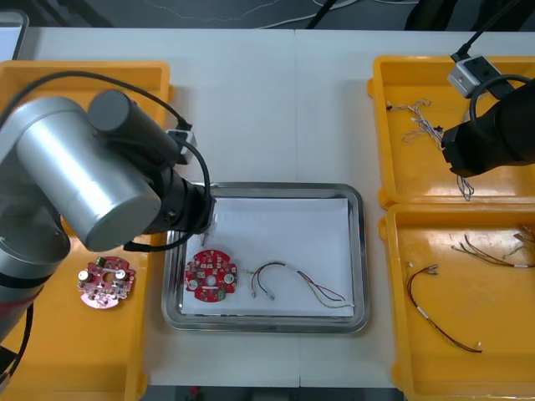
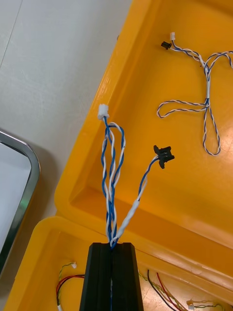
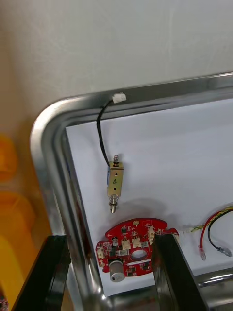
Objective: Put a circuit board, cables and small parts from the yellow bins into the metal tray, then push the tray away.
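Above the 2 o'clock yellow bin (image 1: 398, 171), the blue and white cable (image 2: 112, 194) pinched in the right gripper (image 2: 112, 246) should be carried over its wall and released at the metal tray's (image 1: 359, 251) 1 o'clock corner, clear of the wide-open left gripper (image 3: 109, 239) at 9 o'clock.

"4" (on small metal part (image 3: 115, 180))

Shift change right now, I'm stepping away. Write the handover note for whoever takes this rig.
Right gripper: shut on a twisted blue and white cable, above the far right bin.
Left gripper: open, holding nothing, over the metal tray at its left edge.
Done, in the tray: red circuit board, cables, small metal part.
Left: place the blue and white cable in the tray, then push the tray away.
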You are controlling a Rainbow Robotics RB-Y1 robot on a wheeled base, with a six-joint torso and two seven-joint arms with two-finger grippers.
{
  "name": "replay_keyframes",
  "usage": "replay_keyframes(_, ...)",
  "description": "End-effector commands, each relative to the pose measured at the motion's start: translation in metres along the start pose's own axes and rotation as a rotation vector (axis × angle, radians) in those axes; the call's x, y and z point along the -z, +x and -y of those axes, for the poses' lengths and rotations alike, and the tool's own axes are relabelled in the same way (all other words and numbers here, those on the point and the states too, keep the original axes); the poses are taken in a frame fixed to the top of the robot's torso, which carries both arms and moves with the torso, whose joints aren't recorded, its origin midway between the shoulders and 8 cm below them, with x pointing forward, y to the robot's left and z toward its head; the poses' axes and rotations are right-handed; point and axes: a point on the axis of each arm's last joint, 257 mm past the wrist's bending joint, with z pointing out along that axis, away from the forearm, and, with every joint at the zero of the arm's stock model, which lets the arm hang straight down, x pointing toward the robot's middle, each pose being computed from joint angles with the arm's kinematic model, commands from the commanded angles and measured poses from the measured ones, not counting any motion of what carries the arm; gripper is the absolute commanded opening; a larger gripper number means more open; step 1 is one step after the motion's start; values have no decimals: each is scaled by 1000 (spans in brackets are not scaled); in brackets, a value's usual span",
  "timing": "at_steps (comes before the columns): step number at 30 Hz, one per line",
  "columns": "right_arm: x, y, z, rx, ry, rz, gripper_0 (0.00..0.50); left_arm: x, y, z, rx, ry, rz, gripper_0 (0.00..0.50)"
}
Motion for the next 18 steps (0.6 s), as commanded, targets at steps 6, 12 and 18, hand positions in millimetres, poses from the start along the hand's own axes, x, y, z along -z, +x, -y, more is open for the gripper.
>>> replay_keyframes(6,1,-2,-11,5,-5,12,0,55,-47,-29,138,19,94,500)
replay_keyframes(12,1,-2,-11,5,-5,12,0,68,-65,-62,151,-23,141,500)
replay_keyframes(18,1,-2,-11,5,-5,12,0,69,-71,-93,195,-63,137,500)
